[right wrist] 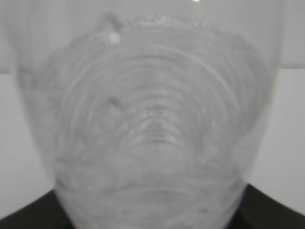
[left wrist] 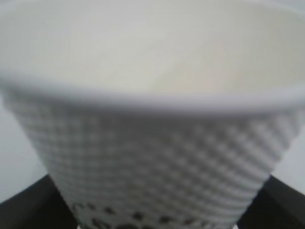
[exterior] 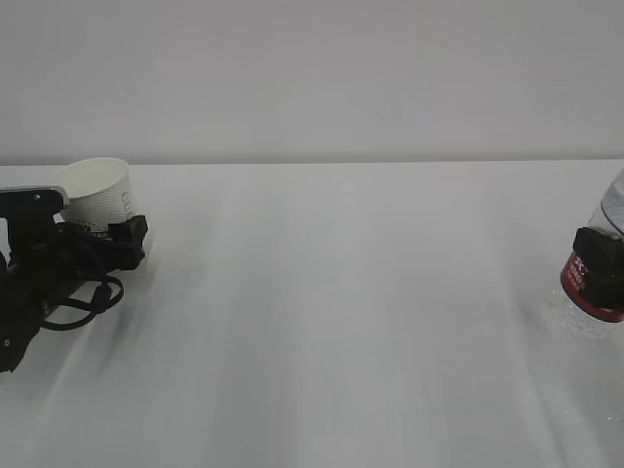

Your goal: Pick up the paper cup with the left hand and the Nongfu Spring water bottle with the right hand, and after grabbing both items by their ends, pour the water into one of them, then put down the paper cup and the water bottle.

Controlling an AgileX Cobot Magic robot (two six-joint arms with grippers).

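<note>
Left wrist view, blurry white embossed paper cup (left wrist: 152, 143)

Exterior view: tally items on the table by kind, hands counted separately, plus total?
Paper cup: 1
Water bottle: 1
Robot hands: 2, left hand at the cup, right hand at the bottle
Total: 4 (2 objects, 2 hands)
</note>
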